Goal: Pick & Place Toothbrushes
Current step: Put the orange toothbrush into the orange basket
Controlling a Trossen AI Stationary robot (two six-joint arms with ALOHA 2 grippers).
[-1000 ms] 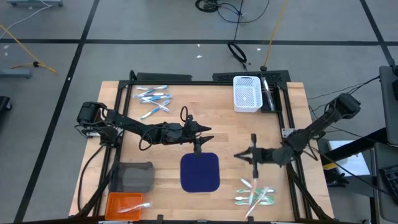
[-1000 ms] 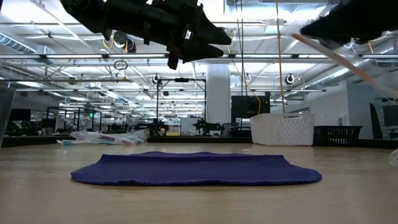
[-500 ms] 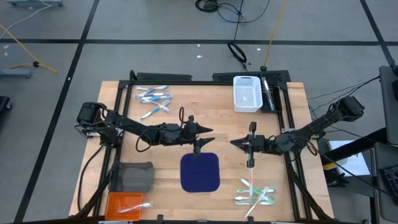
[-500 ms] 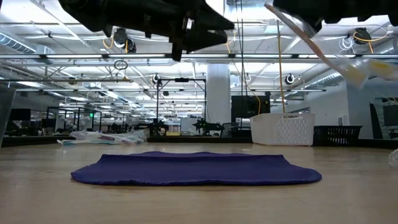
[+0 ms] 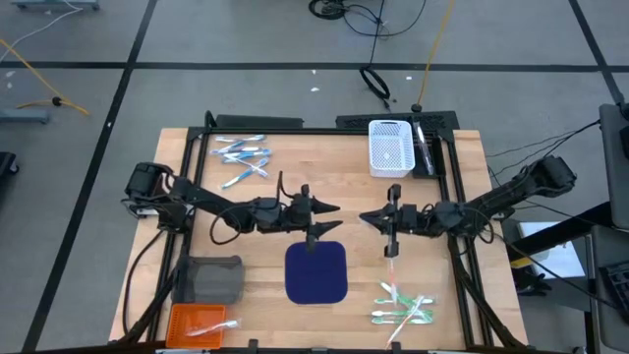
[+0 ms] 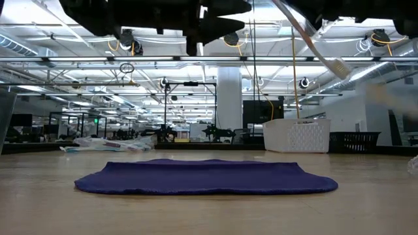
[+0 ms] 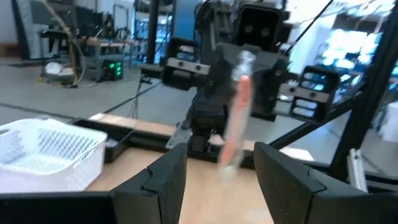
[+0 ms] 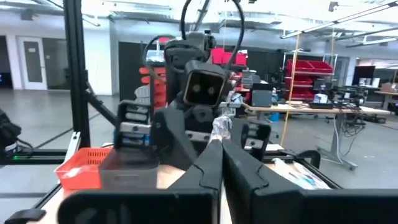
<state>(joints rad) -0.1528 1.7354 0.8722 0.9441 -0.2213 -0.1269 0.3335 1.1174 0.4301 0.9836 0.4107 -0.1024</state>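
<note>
Aloft, one toothbrush (image 5: 391,240) pinched by right gripper (image 5: 371,218); left gripper (image 5: 328,218) empty.

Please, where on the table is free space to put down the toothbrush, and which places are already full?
The blue mat is bare, and so is the wood between the white basket and the two grippers. Crowded: the toothbrush pile at the far left and the pile near the right front edge. The right gripper holds a toothbrush; the left gripper is open.
</note>
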